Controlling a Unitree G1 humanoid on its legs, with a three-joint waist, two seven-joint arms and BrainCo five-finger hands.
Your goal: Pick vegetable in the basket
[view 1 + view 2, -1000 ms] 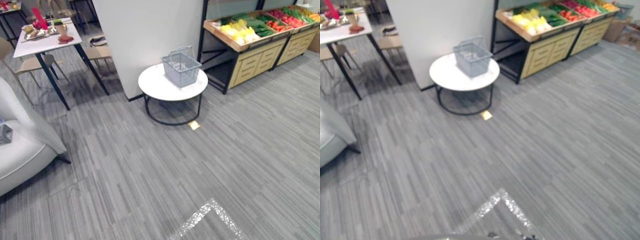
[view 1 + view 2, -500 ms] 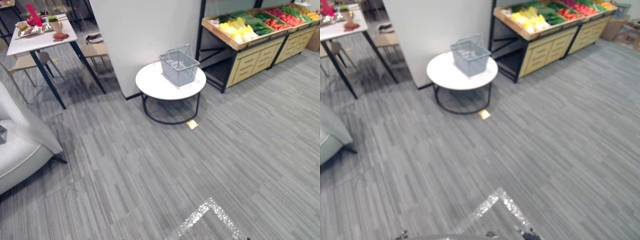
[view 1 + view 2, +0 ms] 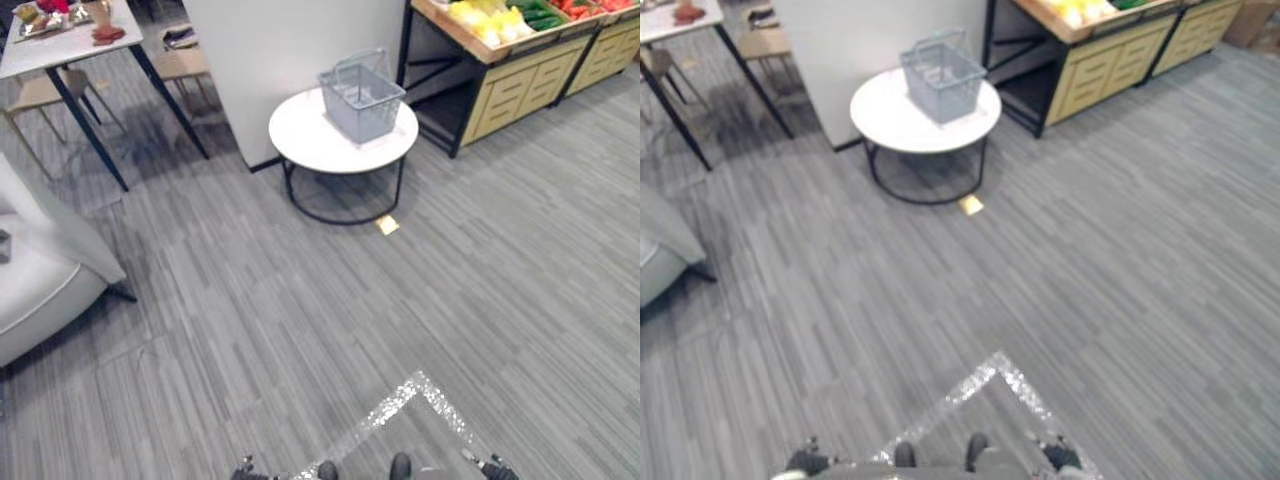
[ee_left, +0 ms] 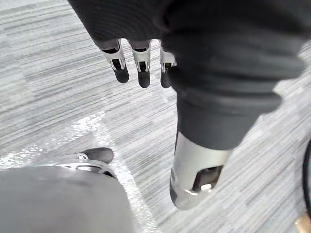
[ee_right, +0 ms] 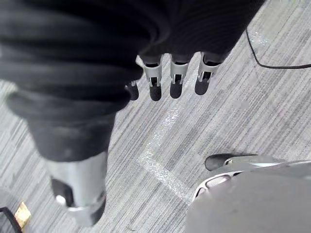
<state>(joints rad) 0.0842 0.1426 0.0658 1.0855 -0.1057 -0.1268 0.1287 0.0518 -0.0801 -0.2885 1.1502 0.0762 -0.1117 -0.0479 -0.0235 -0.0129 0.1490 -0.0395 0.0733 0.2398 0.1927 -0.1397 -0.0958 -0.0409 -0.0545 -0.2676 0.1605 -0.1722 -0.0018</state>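
A grey wire basket (image 3: 362, 100) with its handle up stands on a small round white table (image 3: 300, 140) ahead of me. I see nothing inside it. Yellow vegetables (image 3: 488, 14) and green ones (image 3: 540, 14) lie in a wooden produce stand (image 3: 505, 95) at the far right, beyond the table. My left hand (image 4: 143, 60) hangs over the grey carpet with straight fingers and holds nothing. My right hand (image 5: 177, 73) hangs the same way, fingers straight and empty. Both hands are far from the basket and the stand.
A white pillar (image 3: 300, 50) rises just behind the round table. A dining table (image 3: 60, 45) with dishes and chairs stands at the far left, a pale sofa (image 3: 40, 270) nearer on the left. A yellow tag (image 3: 388, 226) and a shiny tape corner (image 3: 410, 395) mark the carpet.
The whole picture has shifted: the camera now looks further down, so the table, basket and stand sit higher in view. Nothing on the floor or tables has moved.
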